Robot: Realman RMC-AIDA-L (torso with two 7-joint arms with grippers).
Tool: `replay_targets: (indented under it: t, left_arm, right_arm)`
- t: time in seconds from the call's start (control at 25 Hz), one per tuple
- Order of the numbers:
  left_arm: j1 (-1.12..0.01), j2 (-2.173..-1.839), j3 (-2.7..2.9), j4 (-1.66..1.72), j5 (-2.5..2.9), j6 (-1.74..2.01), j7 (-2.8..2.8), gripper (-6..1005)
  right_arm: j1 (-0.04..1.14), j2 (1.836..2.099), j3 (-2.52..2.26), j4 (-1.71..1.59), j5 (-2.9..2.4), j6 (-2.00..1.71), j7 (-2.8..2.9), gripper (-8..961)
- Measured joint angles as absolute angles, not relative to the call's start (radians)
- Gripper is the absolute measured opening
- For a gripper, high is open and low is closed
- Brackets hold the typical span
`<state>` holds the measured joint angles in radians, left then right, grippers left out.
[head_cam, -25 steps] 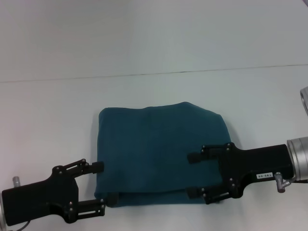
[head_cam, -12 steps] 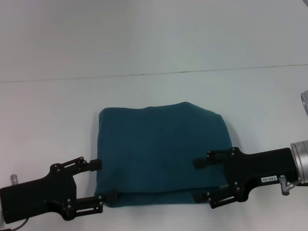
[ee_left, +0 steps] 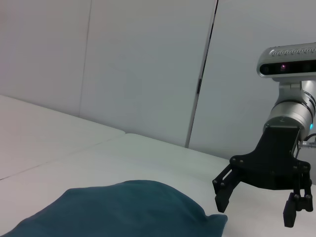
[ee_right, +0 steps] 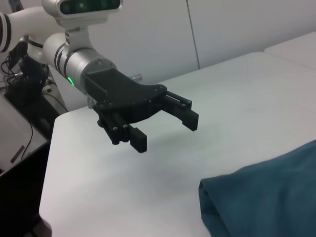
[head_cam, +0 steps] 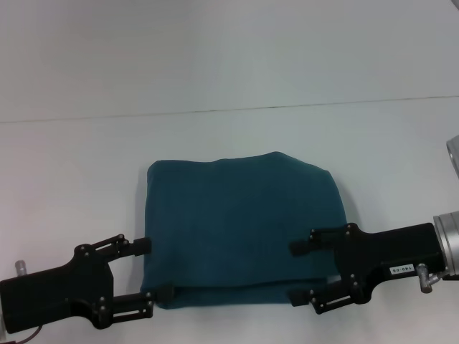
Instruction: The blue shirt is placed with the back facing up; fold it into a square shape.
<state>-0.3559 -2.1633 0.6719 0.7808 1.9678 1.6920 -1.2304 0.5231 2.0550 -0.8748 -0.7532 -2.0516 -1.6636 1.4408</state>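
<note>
Blue shirt [head_cam: 242, 231] lies on white desk [head_cam: 229, 136], already folded into rough square. Left tool [head_cam: 146, 278] spread at near-left corner; right tool [head_cam: 296, 274] spread above near-right edge. Folding looks finished; only retreat left.

The blue shirt [head_cam: 240, 229] lies folded on the desk [head_cam: 229, 136], toward its near edge. The left claw [head_cam: 154, 269] sits at the shirt's near-left corner, jaws spread. The right claw [head_cam: 297, 272] hangs over the shirt's near-right part, jaws spread.
</note>
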Motion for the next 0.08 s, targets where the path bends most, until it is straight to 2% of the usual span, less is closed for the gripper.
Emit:
replay_targets:
  t: [0.08]
  left_arm:
    - [-0.356,-2.163,0.672,0.781,1.968,1.692,-1.234,843]
  right_arm:
    - [0.527,2.055,-0.874,-0.753,-2.060,-1.664,1.445,914]
